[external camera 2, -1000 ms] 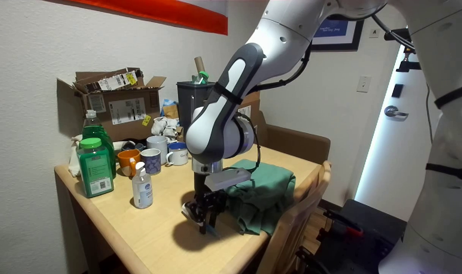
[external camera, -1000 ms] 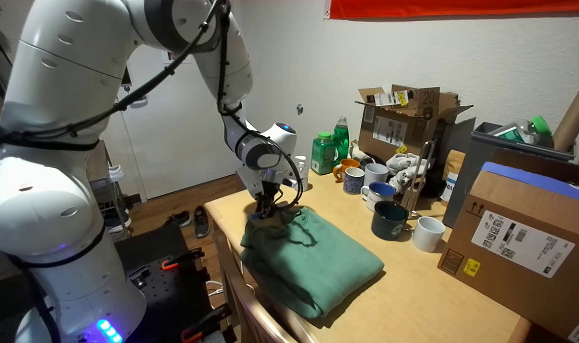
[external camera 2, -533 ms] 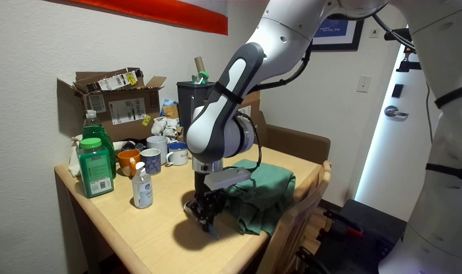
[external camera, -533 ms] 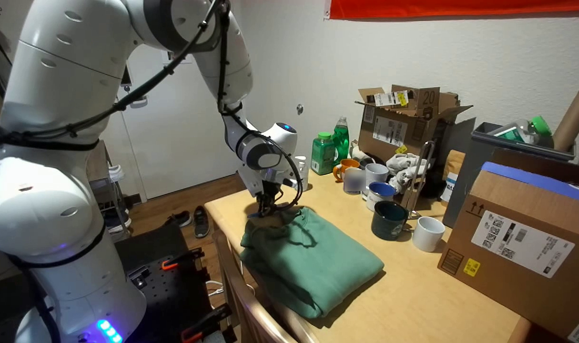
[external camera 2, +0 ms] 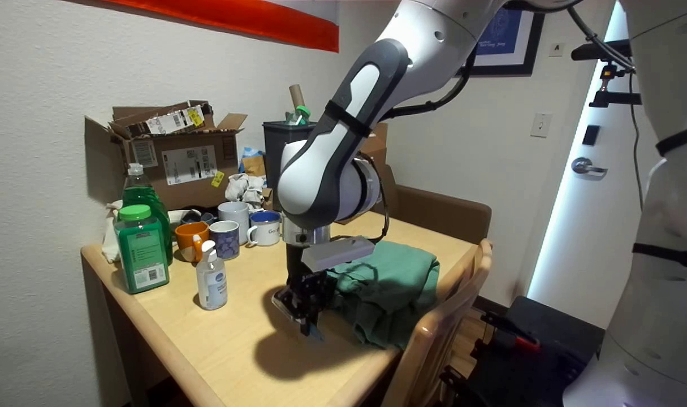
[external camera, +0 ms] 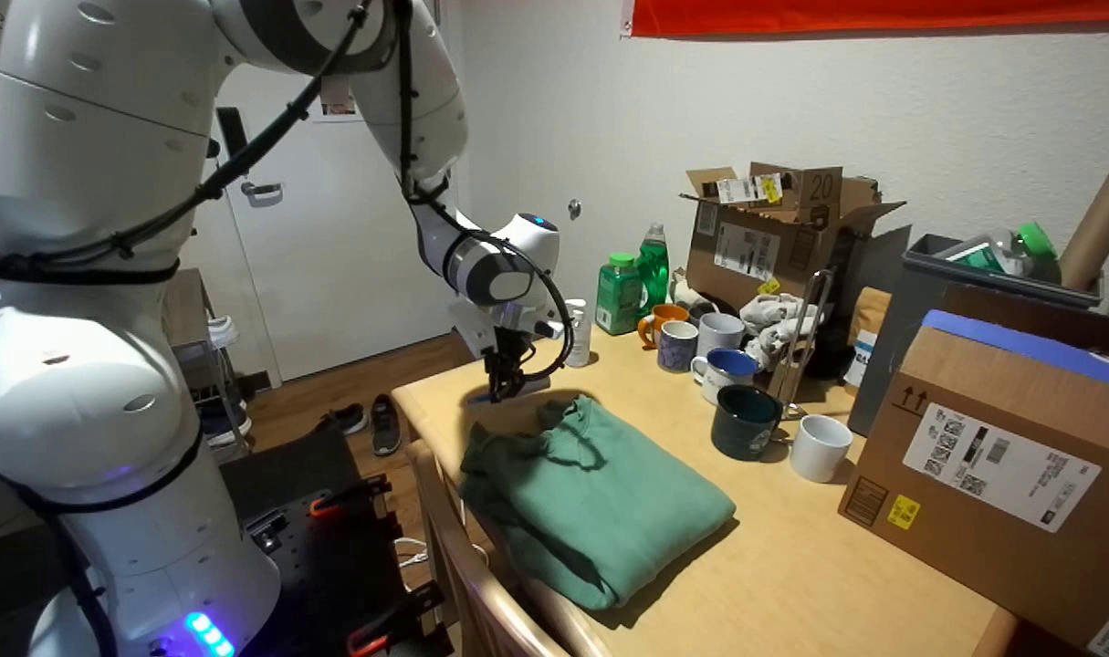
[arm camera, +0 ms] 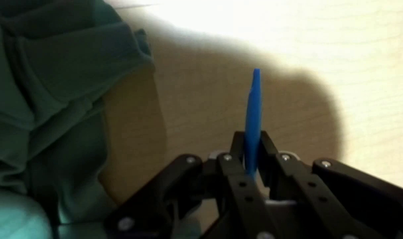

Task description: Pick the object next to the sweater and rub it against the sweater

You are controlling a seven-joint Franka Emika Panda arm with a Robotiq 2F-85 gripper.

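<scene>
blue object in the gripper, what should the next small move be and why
I'd probably carry the blue object sideways until it is just above the sweater. The gripper is shut on it, and the wrist view shows bare tabletop between it and the sweater, so that gap likely needs crossing before any rubbing.

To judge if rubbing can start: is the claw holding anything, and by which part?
A blue-handled tool, by its blue part: the claw pinches it, narrow tip sticking out.
</scene>
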